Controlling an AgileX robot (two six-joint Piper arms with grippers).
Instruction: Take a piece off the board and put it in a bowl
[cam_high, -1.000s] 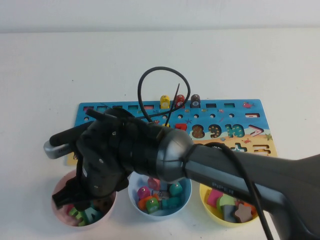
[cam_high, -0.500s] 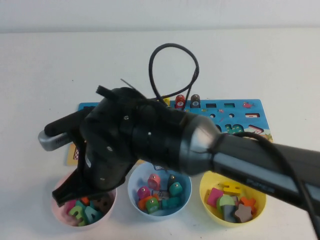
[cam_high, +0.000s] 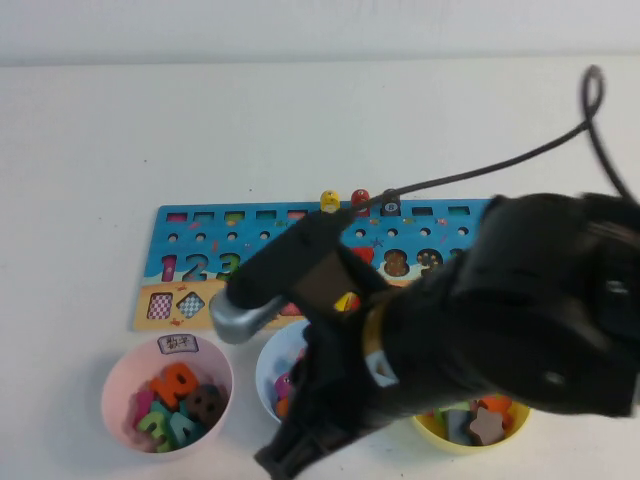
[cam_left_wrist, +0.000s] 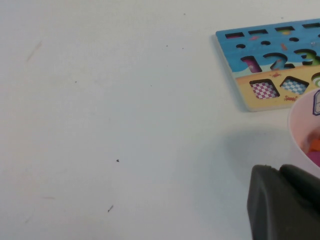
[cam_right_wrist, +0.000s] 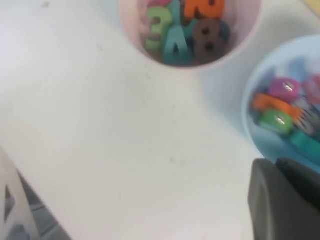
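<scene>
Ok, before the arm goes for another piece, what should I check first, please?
1. Brown 8 lies in the pink bowl: ok.
2. Right pincer, on the robot's side of the bowls, shut: ok.
3. Left pincer beside the pink bowl, out of the way: ok.
4. Board flat on the table: ok.
5. Blue bowl seen from above: not ok, the right arm covers most of it.

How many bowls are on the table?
3, in a row before the board: pink bowl at left, light blue bowl in the middle, yellow bowl at right, the last two partly hidden by the arm.
</scene>
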